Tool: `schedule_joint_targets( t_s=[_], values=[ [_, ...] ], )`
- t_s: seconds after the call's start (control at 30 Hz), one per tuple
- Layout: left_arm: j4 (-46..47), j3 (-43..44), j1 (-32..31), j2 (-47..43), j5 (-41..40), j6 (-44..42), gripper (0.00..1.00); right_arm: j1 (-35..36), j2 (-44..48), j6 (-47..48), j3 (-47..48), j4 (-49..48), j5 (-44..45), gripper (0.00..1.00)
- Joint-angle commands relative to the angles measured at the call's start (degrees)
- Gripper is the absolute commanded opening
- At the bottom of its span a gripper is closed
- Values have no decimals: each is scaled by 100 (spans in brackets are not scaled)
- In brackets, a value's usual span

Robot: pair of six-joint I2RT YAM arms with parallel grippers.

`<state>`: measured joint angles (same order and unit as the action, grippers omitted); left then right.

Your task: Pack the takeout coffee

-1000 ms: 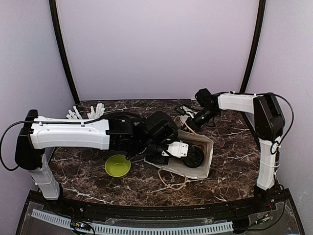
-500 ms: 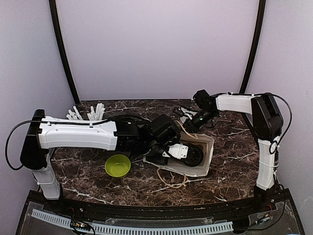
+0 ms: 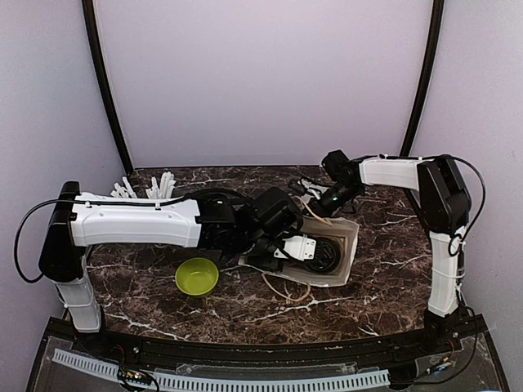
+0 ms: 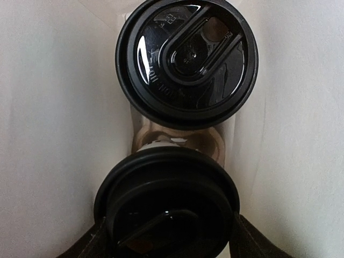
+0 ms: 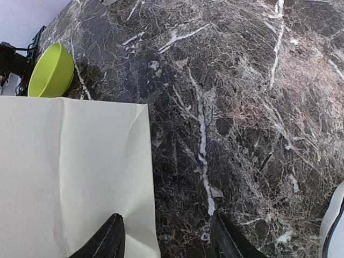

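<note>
marble table (image 3: 392, 278): dark stone with white veins; it bears everything below.
left arm (image 3: 131, 224): white, stretched across the table, wrist down in the bag's mouth.
right arm (image 3: 392, 171): white, bent in toward the bag's far rim.
white paper bag (image 3: 347, 245): mid-table, mouth open upward; its twine handle (image 3: 282, 290) lies on the marble at the near side.
lime-green bowl (image 3: 196, 276): near the bag's left side, apart from it.
cup of white straws (image 3: 159, 184): back left of the table.
far coffee cup (image 4: 187, 59): black lid up, inside the bag.
near coffee cup (image 4: 166, 188): black lid up, inside the bag, just beside the far one; the left gripper (image 4: 167, 231) clasps it, one finger on either side of the lid.
right gripper (image 5: 166, 226): fingers part-spread, holding nothing; one is over the bag's paper, the other over bare marble; whether either touches the paper cannot be told.
</note>
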<state>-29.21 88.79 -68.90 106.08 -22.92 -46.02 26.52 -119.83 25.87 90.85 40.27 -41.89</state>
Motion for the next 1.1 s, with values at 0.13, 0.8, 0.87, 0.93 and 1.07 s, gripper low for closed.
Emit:
schedule_joint_targets(
  t_s=[0.13,0.8,0.87,0.93,1.07],
  values=[
    [65,77,180,130,216,169,51,33,64,-187,246,-66,122,56],
    [-813,792,552,636,1180,680,51,-275,367,-318,94,-226,198,57],
    [-996,968,580,721,1304,800,51,-328,430,-271,31,-194,138,57],
    [-1204,1120,594,771,1480,936,51,-382,493,-222,-45,-158,76,57],
    [-1613,1352,598,864,1870,1234,51,-462,597,-59,-181,-19,-70,57]
  ],
)
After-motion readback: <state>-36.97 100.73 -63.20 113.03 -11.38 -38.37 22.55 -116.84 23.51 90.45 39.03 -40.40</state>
